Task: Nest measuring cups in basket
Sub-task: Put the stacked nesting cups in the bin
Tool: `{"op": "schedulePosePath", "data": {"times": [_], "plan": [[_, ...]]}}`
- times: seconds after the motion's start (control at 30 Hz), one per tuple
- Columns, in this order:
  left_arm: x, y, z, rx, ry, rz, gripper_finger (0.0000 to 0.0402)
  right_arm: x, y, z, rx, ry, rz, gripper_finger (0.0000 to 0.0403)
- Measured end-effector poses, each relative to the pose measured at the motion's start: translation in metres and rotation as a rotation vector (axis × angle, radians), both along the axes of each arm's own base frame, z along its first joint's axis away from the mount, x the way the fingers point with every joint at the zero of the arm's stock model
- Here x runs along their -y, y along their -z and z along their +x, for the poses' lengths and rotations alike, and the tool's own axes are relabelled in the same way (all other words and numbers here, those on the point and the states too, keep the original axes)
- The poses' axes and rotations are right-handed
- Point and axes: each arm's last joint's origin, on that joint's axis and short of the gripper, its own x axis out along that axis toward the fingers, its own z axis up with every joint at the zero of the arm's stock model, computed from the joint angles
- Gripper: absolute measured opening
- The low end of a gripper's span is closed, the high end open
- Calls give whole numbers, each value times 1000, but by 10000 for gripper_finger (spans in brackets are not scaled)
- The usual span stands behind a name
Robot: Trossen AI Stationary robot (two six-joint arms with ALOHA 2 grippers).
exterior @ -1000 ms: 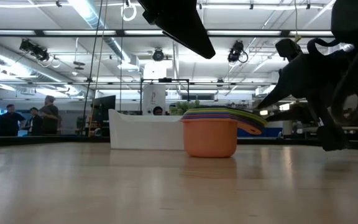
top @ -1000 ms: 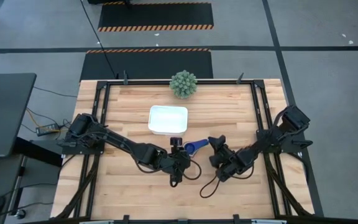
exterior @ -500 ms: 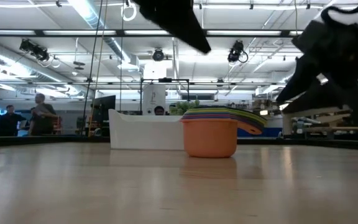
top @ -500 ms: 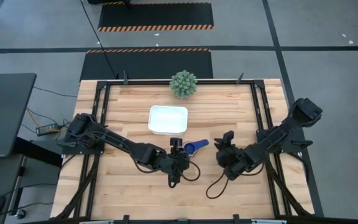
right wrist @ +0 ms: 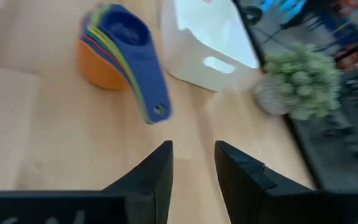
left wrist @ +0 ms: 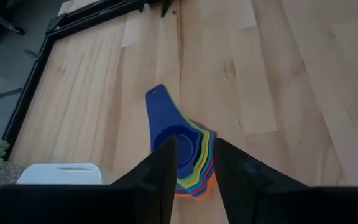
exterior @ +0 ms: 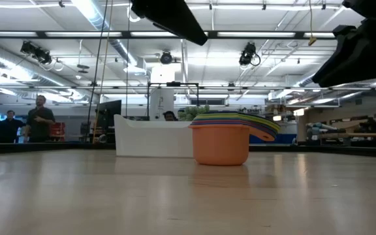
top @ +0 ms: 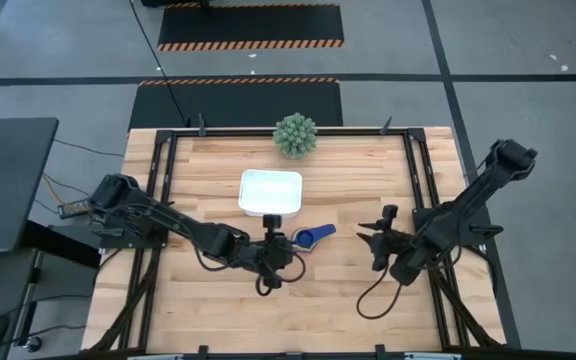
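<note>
Right pincer [top: 379, 231], slightly parted and empty, has backed away from the nested measuring cups [top: 305, 238]; left pincer [top: 271, 226] hovers there, partly closed

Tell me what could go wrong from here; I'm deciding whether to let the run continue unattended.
1. The stacked cups stand on the table beside the basket, not in it. The left gripper hangs over one edge of the stack; an off-centre pinch might tip it or lift only some cups.
2. The handles stick out sideways and could catch the basket wall during the move.
</note>
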Motion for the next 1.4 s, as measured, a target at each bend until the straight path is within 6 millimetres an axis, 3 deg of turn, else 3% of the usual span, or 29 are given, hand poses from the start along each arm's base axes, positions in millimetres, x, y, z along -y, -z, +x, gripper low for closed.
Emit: {"op": "schedulePosePath", "data": {"times": [0.23, 0.57, 0.9, 1.13, 1.4], "plan": [[-4, 11, -12, 46, -1, -24, 110, 5, -4, 21, -36, -82, 242, 138], [-11, 13, -35, 166, -6, -63, 110, 22, -2, 51, -52, -175, 319, 193], [-31, 54, -70, 191, -41, -73, 114, 49, 1, 74, -41, -200, 391, 280], [-42, 83, -87, 272, -84, -152, 171, 63, -3, 86, -77, -247, 390, 319], [-43, 91, -94, 307, -114, -226, 245, 68, -7, 103, -133, -267, 360, 343]]}}
